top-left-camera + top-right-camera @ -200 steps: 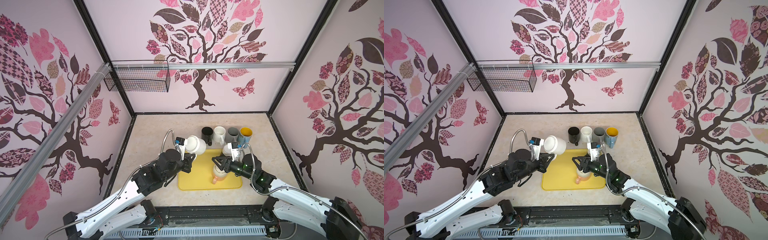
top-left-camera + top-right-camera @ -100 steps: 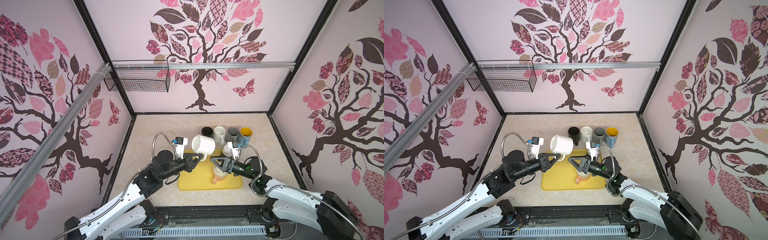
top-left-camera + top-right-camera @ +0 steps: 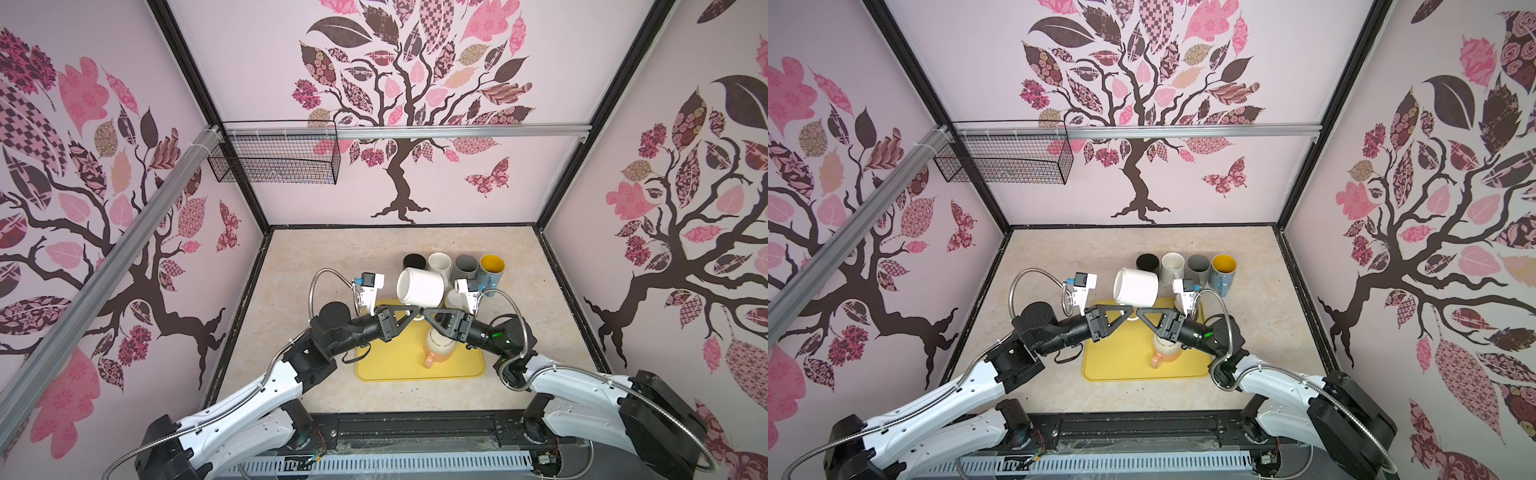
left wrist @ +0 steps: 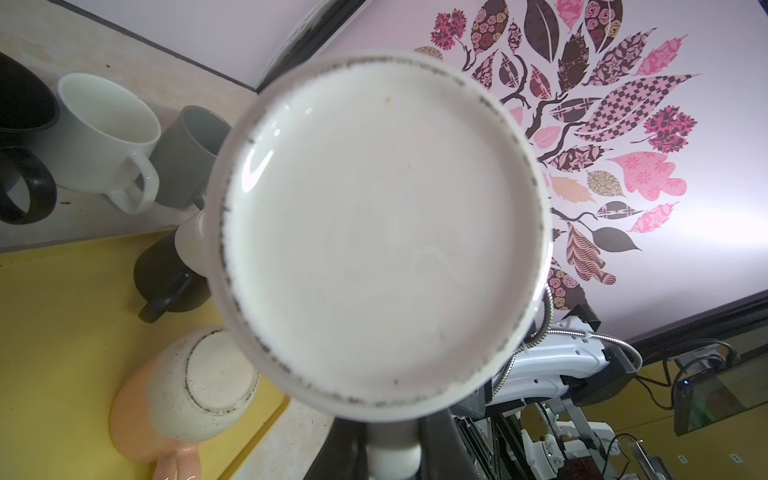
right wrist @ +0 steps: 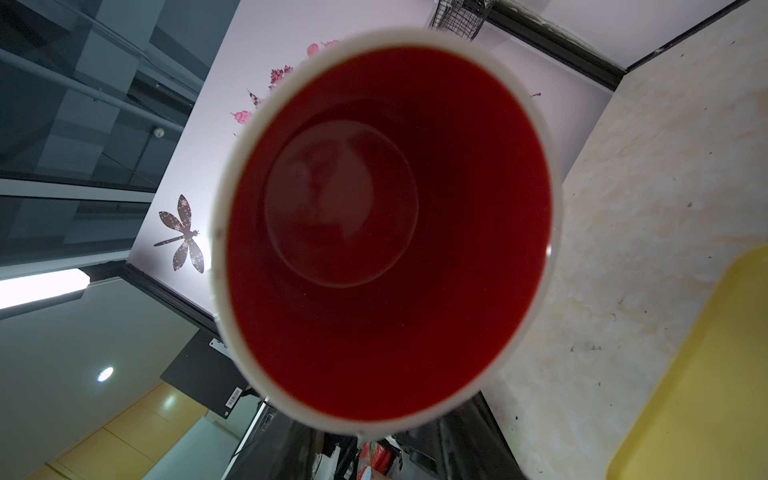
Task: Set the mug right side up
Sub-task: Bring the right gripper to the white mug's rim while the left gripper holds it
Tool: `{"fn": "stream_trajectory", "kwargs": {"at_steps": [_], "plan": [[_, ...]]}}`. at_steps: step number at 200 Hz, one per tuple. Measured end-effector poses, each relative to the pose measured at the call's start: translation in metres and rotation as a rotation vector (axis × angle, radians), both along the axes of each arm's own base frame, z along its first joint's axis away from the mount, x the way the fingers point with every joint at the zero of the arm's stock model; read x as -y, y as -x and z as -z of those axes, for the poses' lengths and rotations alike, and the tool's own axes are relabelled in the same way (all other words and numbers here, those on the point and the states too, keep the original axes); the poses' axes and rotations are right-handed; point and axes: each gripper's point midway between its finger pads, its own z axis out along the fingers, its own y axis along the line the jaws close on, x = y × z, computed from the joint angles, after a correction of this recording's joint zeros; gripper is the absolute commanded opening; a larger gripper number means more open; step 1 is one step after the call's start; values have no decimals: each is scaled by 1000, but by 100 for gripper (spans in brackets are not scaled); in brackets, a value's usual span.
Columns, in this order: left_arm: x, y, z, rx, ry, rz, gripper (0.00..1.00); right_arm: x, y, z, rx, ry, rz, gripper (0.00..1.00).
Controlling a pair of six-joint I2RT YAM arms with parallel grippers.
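Clamped on the handle (image 4: 392, 455) with the left gripper (image 3: 417, 311). Just now lifted the mug (image 3: 420, 287) higher above the tray (image 3: 386, 368) and moved it right, over the back edge. Lying sideways now, so half turned. Round, smooth, shiny; white outside, red inside. Met there by the right gripper (image 3: 427, 312); apart or clamped, cannot tell.

The left gripper (image 3: 1128, 311) is holding a white mug (image 3: 1136, 286) sideways above the far edge of the yellow tray (image 3: 1121, 357); the right gripper (image 3: 1143, 311) is hovering just beside it, their tips close together.
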Motion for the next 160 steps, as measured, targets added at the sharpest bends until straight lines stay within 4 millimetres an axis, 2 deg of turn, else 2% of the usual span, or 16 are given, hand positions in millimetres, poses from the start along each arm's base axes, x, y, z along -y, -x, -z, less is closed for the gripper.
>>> {"fn": "stream_trajectory", "kwargs": {"at_steps": [26, 48, 65, 77, 118, 131, 140, 160], "plan": [[4, 4, -6, 16, 23, 14, 0, 4, -2, -5, 6, -26, 26, 42], [8, 4, -8, 26, 35, 18, 0, 6, -3, -9, 7, -44, 38, 34], [11, 4, -9, 31, 42, 17, 0, 6, -3, -9, 3, -48, 38, 18], [12, 3, -8, 37, 43, 12, 0, 6, -2, -11, -2, -59, 35, 0], [10, 1, -6, 44, 45, -7, 0, 6, -4, -9, -19, -55, 36, 0], [10, 1, -5, 40, 40, -11, 17, 5, -3, -8, -17, -49, 31, 0], [9, 2, -4, 39, 32, -15, 25, 4, -3, -6, -16, -41, 28, 0], [7, 4, 2, 26, 8, -14, 28, 3, -4, -2, -17, -20, 34, 0]]}}
